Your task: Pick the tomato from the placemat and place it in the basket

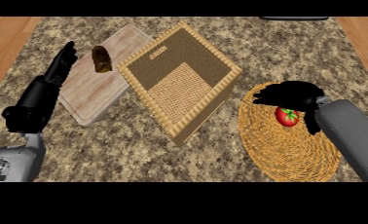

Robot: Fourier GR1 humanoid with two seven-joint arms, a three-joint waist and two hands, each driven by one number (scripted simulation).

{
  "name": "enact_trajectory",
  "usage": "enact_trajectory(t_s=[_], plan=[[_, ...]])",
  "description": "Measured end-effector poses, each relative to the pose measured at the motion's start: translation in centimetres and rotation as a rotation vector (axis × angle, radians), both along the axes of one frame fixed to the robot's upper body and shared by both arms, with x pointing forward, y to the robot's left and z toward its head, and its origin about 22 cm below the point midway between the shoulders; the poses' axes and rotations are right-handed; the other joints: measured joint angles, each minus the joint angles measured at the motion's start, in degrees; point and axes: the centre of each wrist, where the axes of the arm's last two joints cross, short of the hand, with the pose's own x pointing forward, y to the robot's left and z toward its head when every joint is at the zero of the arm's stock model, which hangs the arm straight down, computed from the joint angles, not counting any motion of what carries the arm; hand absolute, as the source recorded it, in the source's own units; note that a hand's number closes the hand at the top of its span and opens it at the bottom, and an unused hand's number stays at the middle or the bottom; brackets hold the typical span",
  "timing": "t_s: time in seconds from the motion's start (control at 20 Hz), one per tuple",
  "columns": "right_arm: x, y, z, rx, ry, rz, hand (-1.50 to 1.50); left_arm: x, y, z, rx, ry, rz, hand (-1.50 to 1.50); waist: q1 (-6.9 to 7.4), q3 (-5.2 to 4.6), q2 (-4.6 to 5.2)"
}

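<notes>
Kitchen, granite counter (215, 33), cutting board (101, 91)

2 smooth grey forearms, rounded casings. Left robot hand (45, 89) and right robot hand (291, 95): matte black, segmented fingers. No markings visible.

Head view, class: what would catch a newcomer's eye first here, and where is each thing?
The red tomato stands out at right, on the round woven placemat, under the curled right hand. In the middle lies the square basket. At left a wooden board carries a dark brown object, beside the open left hand.
</notes>
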Motion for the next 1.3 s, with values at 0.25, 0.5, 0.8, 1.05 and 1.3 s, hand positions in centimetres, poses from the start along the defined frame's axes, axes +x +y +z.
enact_trajectory(t_s=[0.25,0.5,0.8,1.05,1.3], plan=[[0.1,-0.1,-0.9,-0.006,0.004,-0.001,-1.50,0.2,0.2,0.0,0.000,-0.007,-0.001,0.00,-0.12,-0.02,-0.02],[0.5,0.0,-1.2,0.012,0.011,-0.016,1.50,0.4,0.4,-0.1,0.003,-0.004,0.002,0.00,-0.05,-0.12,-0.23],[0.8,0.1,-1.9,0.043,-0.025,0.021,1.50,1.2,0.4,-0.3,0.001,-0.001,-0.002,0.00,-0.09,-0.48,-0.63],[0.6,0.0,-2.9,0.085,-0.058,-0.049,1.50,0.4,0.7,-0.3,0.001,0.002,0.017,0.00,-0.72,-0.57,-1.16],[-1.9,-5.2,-4.8,0.105,-0.118,-0.543,1.50,-0.4,2.4,-0.9,0.004,0.033,0.106,0.00,-7.35,-0.54,-3.00]])
